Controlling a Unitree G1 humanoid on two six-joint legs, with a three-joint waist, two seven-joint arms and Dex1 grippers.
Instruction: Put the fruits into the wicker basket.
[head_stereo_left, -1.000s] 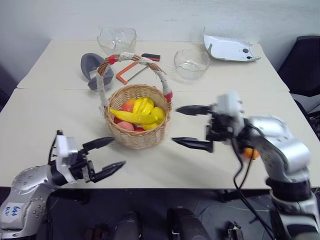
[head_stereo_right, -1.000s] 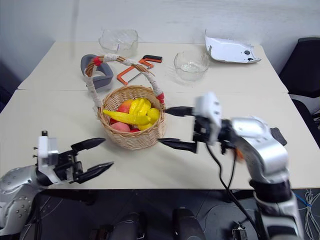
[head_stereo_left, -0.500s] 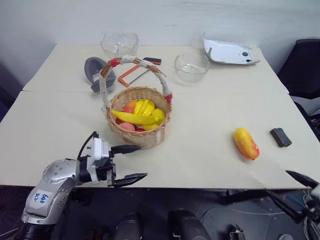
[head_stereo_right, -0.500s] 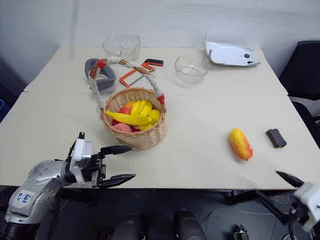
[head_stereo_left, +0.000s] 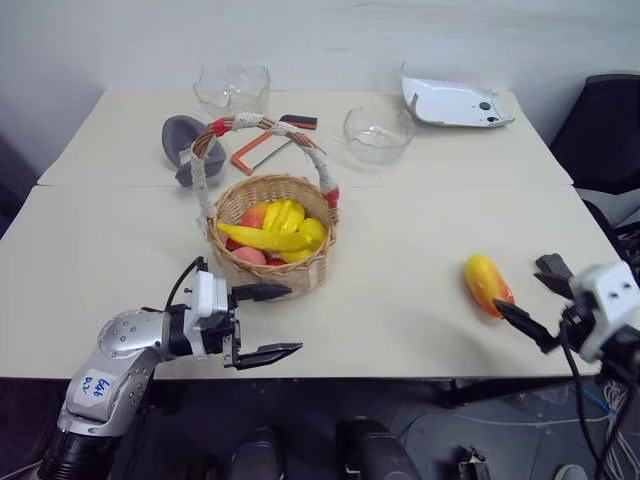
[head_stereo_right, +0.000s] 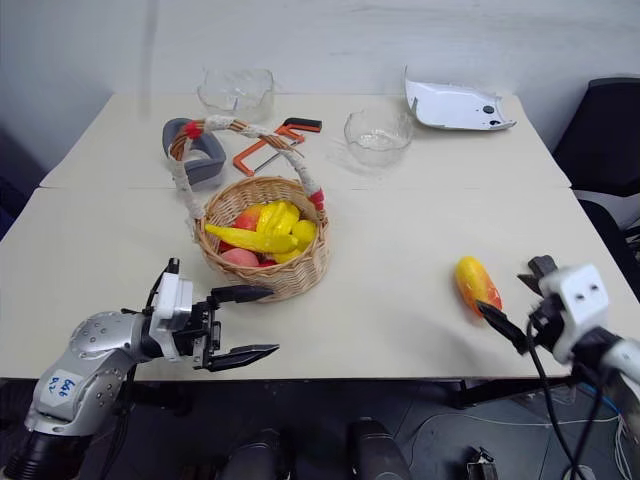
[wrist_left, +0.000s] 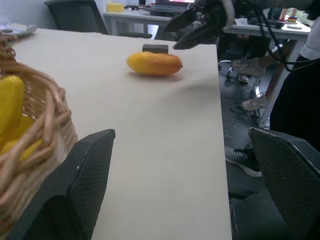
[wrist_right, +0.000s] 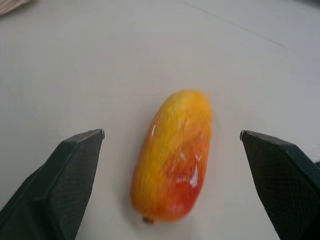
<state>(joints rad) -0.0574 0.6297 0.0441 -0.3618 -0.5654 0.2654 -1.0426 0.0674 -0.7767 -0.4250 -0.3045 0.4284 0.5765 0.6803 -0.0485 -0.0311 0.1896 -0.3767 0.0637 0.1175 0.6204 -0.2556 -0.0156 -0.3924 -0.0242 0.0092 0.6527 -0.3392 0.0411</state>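
Right wrist view: mango (wrist_right: 175, 155) lies on the table (head_stereo_left: 400, 260), centred betw. the two black fingers (wrist_right: 55, 180), lengthwise along the line of approach, so a grip would prob. close across its narrow width. Right gripper (head_stereo_left: 540, 300) is spread wide, empty, just beside the mango at the table's right front; looks lined up to reach in, not touching yet. Small black block is half hidden behind that gripper.

Basket (head_stereo_left: 272, 245) sits mid-table w/ handle arched over it; banana (head_stereo_left: 262, 237) lies across the top of other fruit inside, so that one's done.

Left gripper (head_stereo_left: 262, 322) hangs wide, empty, near the basket's front wall, clear of it; likely parked there to steady the basket or stay out of the way. Mango = last fruit out.
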